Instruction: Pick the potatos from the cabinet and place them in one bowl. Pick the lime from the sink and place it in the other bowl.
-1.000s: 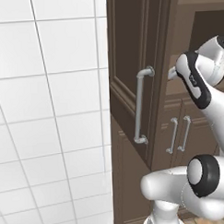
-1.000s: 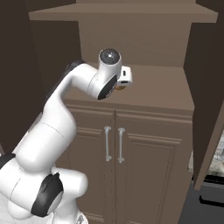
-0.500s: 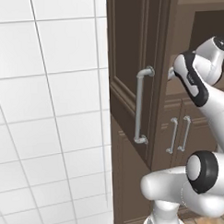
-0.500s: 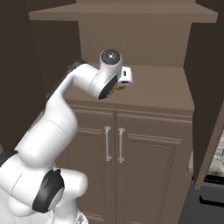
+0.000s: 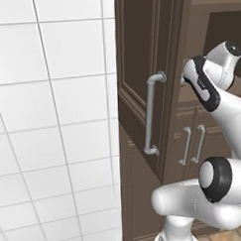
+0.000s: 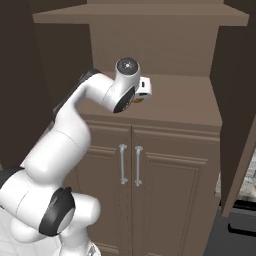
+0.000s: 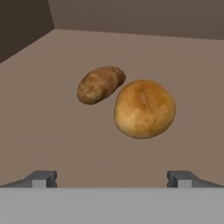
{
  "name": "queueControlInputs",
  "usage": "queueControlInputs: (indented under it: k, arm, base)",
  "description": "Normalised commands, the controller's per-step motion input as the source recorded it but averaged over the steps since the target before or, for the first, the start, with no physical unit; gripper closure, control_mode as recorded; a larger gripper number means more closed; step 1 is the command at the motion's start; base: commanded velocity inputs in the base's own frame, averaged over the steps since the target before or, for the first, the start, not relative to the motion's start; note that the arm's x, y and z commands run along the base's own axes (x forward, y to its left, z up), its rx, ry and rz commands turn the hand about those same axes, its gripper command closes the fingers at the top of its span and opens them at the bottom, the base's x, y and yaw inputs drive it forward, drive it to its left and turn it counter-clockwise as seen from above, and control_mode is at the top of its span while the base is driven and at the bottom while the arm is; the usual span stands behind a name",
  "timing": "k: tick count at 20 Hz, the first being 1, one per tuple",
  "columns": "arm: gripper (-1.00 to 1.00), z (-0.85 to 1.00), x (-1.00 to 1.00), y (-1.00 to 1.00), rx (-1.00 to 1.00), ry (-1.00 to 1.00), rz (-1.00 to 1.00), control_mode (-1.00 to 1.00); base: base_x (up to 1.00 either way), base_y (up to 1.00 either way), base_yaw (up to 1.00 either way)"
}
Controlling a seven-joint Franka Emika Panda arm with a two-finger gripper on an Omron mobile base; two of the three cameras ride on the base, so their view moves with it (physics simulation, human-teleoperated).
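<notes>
In the hand view, 2 potatos [image 7: 127,98] are seen side by side on the brown shelf [image 7: 52,131] of the cabinet [image 5: 140,67], whose door is swung open. The gripper [image 7: 111,178] is held wide apart, empty, above them.

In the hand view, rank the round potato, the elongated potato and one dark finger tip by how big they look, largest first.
1. The round golden-brown potato, which also lies nearer the camera.
2. The elongated, darker brown potato, set further back, so its true size may be closer to the round one's.
3. The dark finger tip, partly cut off at the bottom.
</notes>
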Motion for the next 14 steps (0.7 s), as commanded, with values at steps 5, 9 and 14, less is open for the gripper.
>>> queueControlInputs:
  k: [5, 9, 14]
  arm:
    - [-1.00, 0.00, 0.09, 0.00, 0.00, 0.00, 0.00, -1.00]
    - [-1.00, 0.00, 0.11, 0.00, 0.00, 0.00, 0.00, -1.00]
    - [-1.00, 0.00, 0.16, -0.02, 0.00, 0.00, 0.00, -1.00]
  base:
    - [0.00, 0.00, 0.00]
    - [0.00, 0.00, 0.00]
    - [0.00, 0.00, 0.00]
